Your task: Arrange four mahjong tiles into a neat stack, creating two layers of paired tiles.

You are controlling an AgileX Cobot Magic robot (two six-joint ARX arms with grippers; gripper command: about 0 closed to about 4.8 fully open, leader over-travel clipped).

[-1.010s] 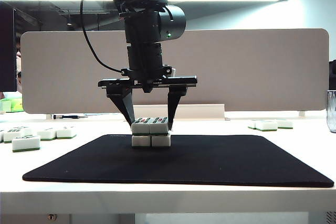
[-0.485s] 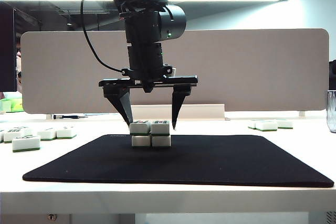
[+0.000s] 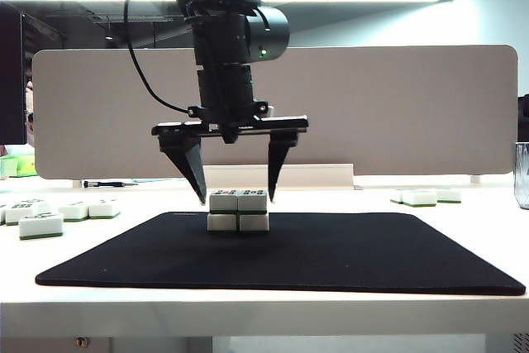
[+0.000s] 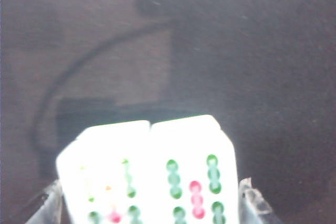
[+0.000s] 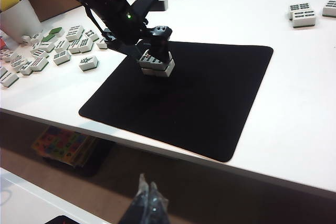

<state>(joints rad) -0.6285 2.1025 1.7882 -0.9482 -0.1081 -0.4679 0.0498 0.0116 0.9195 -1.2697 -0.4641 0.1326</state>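
On black mat (image 3: 331,258): glossy white-and-green mahjong tile stack (image 3: 238,211), two-by-two. Left gripper (image 3: 235,192) astride, spread wide, gripping nothing. Right gripper (image 5: 145,203) apparently shut, well off-table.

The left gripper (image 3: 235,200) points straight down at 6 o'clock, jaws spread wide. The right gripper (image 5: 145,203) hangs pinched together, well apart at the table's edge.

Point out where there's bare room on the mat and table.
The mat is bare in front and right of the stack, where the open left hand hovers. Loose tiles crowd the table's left; a few tiles sit far right. The right hand hangs off the table.
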